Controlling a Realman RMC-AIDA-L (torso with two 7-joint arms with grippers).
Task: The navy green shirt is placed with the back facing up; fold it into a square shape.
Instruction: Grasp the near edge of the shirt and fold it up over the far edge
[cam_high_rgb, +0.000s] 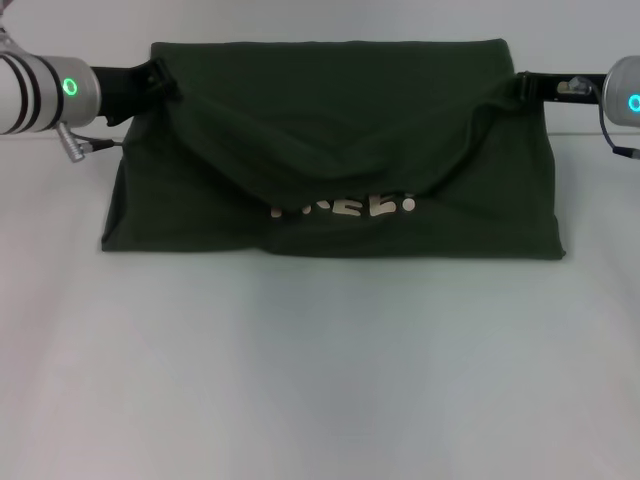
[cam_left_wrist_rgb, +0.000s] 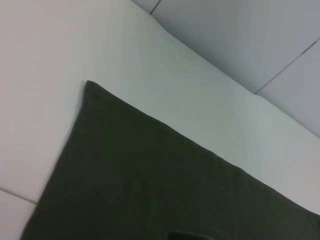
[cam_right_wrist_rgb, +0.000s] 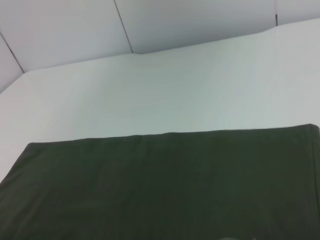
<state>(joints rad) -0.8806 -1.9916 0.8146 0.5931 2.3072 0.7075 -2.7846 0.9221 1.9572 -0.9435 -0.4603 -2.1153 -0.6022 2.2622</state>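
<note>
The navy green shirt (cam_high_rgb: 330, 150) lies across the far half of the white table (cam_high_rgb: 320, 370), far wider than the grippers. My left gripper (cam_high_rgb: 160, 78) is shut on its left edge and my right gripper (cam_high_rgb: 522, 84) is shut on its right edge. The held layer is raised and sags in a curve between them. Below the sag, pale lettering (cam_high_rgb: 345, 208) shows on the lower layer. The left wrist view shows the flat dark cloth (cam_left_wrist_rgb: 150, 190) with one corner on the table. The right wrist view shows a straight edge of the cloth (cam_right_wrist_rgb: 160, 185).
The white table stretches bare in front of the shirt down to the near edge. A pale panelled wall (cam_right_wrist_rgb: 150, 25) rises behind the table. A cable (cam_high_rgb: 90, 142) hangs off my left arm beside the cloth.
</note>
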